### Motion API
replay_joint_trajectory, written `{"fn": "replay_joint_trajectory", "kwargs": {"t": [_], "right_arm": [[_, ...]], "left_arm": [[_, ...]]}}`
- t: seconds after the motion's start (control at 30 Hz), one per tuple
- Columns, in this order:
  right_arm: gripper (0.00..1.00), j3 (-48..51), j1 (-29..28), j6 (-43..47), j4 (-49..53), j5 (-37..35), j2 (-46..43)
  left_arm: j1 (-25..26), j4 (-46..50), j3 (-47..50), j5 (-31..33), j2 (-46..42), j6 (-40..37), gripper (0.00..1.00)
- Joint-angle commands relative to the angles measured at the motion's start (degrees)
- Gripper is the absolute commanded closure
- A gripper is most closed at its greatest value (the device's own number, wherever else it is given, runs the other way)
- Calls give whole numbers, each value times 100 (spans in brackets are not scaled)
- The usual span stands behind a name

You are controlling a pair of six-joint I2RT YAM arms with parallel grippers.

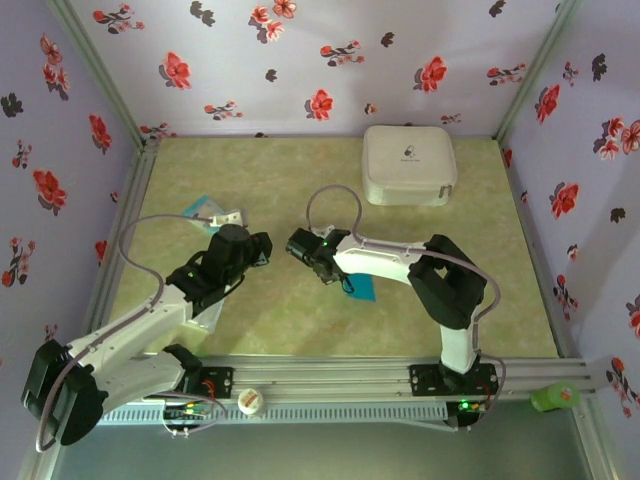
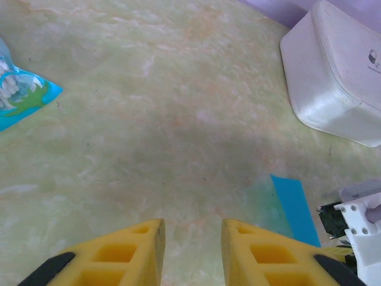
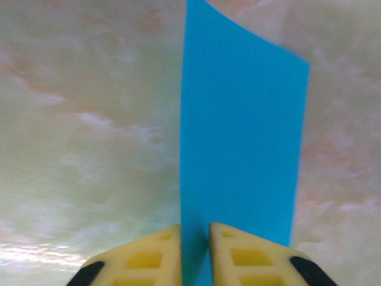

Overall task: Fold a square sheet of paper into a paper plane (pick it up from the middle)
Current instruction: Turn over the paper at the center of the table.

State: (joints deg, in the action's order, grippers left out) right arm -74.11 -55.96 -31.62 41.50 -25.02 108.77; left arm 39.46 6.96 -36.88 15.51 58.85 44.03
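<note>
Right pincer (image 3: 194, 229) first: jaws a crack apart, released I'd say, straddling the folded blue paper (image 3: 238, 137). The paper is raised off the table (image 3: 89, 119) on one side, well short of the white case (image 1: 408, 165), likely for pressing a crease. Left pincer (image 2: 192, 223) hangs released and empty, standing by. The case's small logo is unreadable.
</note>
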Motion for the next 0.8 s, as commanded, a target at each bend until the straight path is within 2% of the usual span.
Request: {"fn": "replay_joint_trajectory", "kwargs": {"t": [0.0,0.13,0.23,0.33,0.4,0.57,0.67,0.77], "right_arm": [[71,-144,33,-35,-407,1043,58],[51,378,327,-189,-1219,2209,-498],[49,1140,799,-439,-1966,2963,-1246],[53,2036,1501,-641,-2732,3844,-2003],[59,2566,1997,-763,-3133,4358,-2369],[80,3742,3192,-1278,-4238,5603,-2773],[89,4016,3455,-1546,-4808,6193,-2631],[92,4107,3463,-1642,-4953,6303,-2414]], "left_arm": [[-48,147,89,198,-46,123,69],[-52,131,59,120,27,128,68],[-46,44,-19,-203,207,-12,67],[-52,-89,-182,-709,587,-130,67],[-50,-259,-298,-1102,915,-169,67],[-42,-586,-661,-1946,1759,-172,71],[-20,-695,-805,-2231,2066,-152,71],[7,-728,-910,-2403,2258,-123,71]]}}
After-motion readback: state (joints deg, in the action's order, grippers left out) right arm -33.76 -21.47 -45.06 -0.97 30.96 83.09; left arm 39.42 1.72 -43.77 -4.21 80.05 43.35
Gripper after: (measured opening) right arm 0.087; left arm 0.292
